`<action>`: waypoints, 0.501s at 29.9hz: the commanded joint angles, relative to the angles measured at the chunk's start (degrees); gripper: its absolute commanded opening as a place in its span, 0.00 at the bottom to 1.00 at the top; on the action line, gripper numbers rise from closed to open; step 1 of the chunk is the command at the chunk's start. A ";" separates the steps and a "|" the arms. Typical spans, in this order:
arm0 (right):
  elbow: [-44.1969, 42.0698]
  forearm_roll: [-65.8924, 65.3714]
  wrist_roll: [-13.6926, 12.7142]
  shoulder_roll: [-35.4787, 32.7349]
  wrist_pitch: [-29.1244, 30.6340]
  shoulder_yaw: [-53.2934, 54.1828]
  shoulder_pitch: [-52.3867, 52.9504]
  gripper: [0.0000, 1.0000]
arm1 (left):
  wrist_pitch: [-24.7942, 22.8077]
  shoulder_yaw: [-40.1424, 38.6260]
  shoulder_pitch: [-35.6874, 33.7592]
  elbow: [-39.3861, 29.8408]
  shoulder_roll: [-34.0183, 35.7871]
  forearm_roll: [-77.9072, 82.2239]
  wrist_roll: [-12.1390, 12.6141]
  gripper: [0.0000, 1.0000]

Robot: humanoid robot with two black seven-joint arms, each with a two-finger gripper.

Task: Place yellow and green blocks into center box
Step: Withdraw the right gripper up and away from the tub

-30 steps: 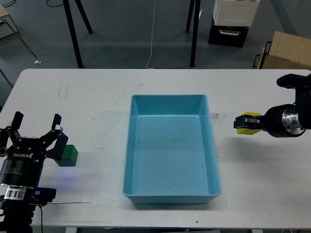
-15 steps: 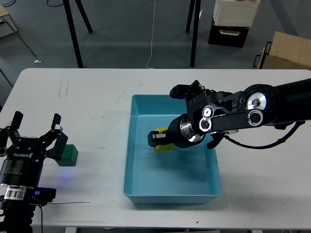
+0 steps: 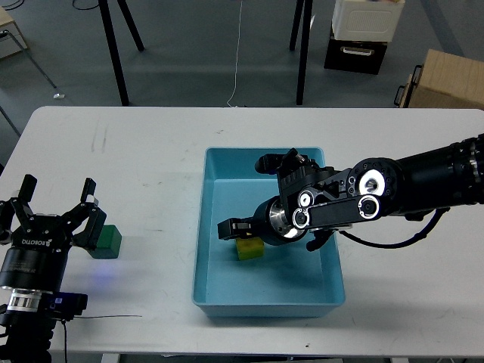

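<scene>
Now my left claw (image 3: 59, 214) is spread wide and holds nothing, with the green block (image 3: 106, 242) on the table (image 3: 151, 151) just beside its fingers. My right claw (image 3: 236, 228) hangs inside the blue box (image 3: 333, 257), fingers parted above the yellow block (image 3: 250, 249) lying on the box floor.

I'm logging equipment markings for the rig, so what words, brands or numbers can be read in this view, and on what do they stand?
"ROBOTIQ": white lettering on the black body of the left pincer, read with some effort.
Nothing legible on the right pincer, the blue box, the yellow block or the green block.
</scene>
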 commanded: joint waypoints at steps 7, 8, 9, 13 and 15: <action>-11.82 8.73 0.61 -12.85 -0.63 22.36 -0.80 1.00 | 0.00 0.01 -0.09 0.00 0.00 0.09 0.16 1.00; -13.58 9.61 0.61 -13.82 -0.63 25.09 -1.41 1.00 | 0.00 0.01 -0.26 0.00 0.00 0.35 0.16 1.00; -15.16 9.88 0.61 -14.70 -0.46 27.90 -2.46 1.00 | 0.00 0.01 -0.53 0.00 0.00 0.70 0.16 1.00; -20.44 9.97 0.61 -18.57 0.25 44.49 -9.40 1.00 | 0.00 0.01 -0.97 0.00 -0.09 1.58 0.16 1.00; -20.80 9.97 0.78 -20.76 0.42 54.77 -14.31 1.00 | 0.00 0.01 -1.41 0.00 -0.26 1.67 0.08 1.00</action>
